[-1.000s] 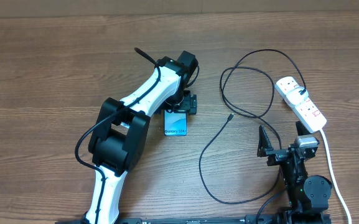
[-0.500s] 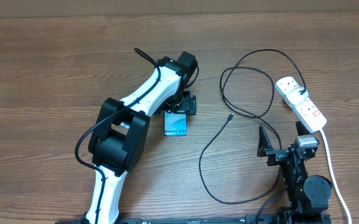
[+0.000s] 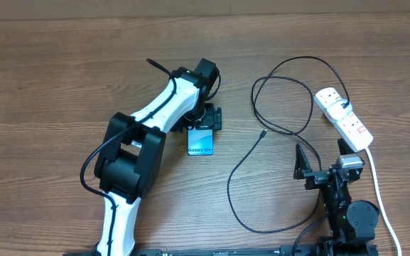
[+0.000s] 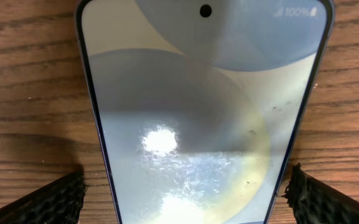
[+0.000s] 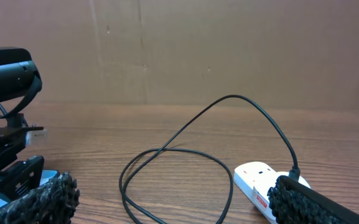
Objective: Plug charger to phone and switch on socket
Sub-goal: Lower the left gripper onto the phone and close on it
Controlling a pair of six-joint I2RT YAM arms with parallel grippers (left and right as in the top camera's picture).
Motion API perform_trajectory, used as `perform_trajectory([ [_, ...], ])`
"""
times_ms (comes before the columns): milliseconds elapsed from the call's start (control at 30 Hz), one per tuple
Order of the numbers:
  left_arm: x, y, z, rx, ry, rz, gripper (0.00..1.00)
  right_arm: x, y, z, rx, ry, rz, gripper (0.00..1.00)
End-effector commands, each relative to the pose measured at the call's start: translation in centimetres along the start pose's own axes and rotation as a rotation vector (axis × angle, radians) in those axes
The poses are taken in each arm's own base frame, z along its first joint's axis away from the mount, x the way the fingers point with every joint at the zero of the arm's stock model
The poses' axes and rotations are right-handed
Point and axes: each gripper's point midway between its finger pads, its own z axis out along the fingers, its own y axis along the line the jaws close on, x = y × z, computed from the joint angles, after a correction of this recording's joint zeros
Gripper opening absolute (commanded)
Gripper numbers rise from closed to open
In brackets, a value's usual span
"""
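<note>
The phone (image 3: 200, 142) lies flat on the wooden table, its blue screen facing up. In the left wrist view the phone (image 4: 185, 124) fills the frame. My left gripper (image 3: 208, 117) hovers over the phone's far end. It is open (image 4: 185, 202), with one finger on each side of the phone and a gap on both sides. The charger, a thin black cable (image 3: 241, 160), loops across the table, and its free connector (image 3: 261, 133) lies right of the phone. The white socket (image 3: 343, 119) lies at the right. My right gripper (image 3: 323, 160) is open and empty near the front edge.
The socket's thick white cord (image 3: 376, 181) runs toward the front edge beside my right arm. In the right wrist view the cable loop (image 5: 231, 97) and the socket (image 5: 254, 180) lie ahead, with a brown wall behind.
My left arm has shifted slightly to the left above the phone. The phone, cable, socket and right arm have not moved.
</note>
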Motion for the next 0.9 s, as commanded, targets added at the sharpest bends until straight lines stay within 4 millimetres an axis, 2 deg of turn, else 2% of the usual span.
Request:
perform_trajectory([
  [0, 2.08, 0.81, 2.96, -0.007, 0.101, 0.008, 1.00, 0.21, 0.01, 0.02, 0.001, -0.002, -0.004, 1.00],
  [267, 2.17, 0.64, 2.98, -0.013, 0.098, 0.016, 1.00, 0.20, 0.00, 0.02, 0.001, -0.002, -0.004, 1.00],
  [500, 2.31, 0.50, 3.06, -0.087, 0.062, 0.046, 1.00, 0.20, 0.01, 0.02, 0.001, -0.002, -0.005, 1.00],
  [867, 2.21, 1.15, 3.00, -0.131, 0.047, 0.013, 1.00, 0.20, 0.01, 0.02, 0.001, -0.002, -0.005, 1.00],
])
